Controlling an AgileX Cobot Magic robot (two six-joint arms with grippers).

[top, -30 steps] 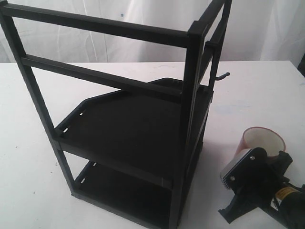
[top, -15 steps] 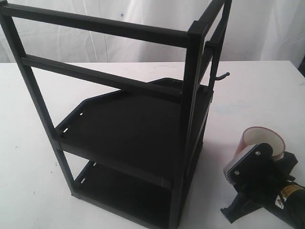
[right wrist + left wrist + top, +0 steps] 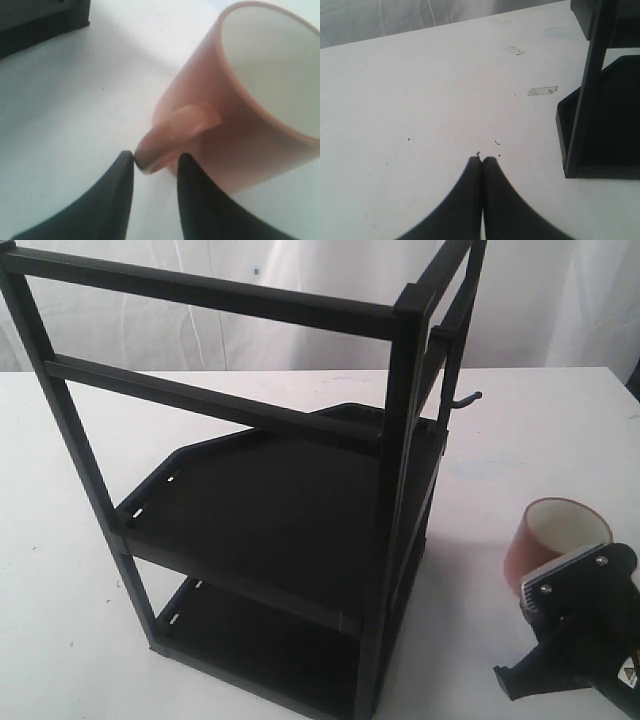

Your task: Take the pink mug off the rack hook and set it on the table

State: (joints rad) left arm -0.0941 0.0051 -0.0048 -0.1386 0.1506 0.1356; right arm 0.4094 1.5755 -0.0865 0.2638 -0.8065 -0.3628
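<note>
Right gripper [image 3: 155, 157] is sitting slightly apart, straddling the handle of the pink mug [image 3: 240, 135]; mug is standing on the table [image 3: 500, 440], at the rack's [image 3: 400, 440] four o'clock; left gripper [image 3: 482, 160] is pressing together.

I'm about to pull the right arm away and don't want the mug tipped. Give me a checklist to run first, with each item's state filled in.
1. Mug off the hook: ok, the hook is bare.
2. Mug upright, mouth up: ok.
3. Mug base flat on the table: ok, the right wrist view shows it standing there.
4. Right pincer free of the handle: cannot tell, its fingers sit closely either side of the handle's end.
5. Mug apart from the rack: ok.
6. Left pincer out of the way: ok, shut, over bare table beside the rack's foot.
</note>
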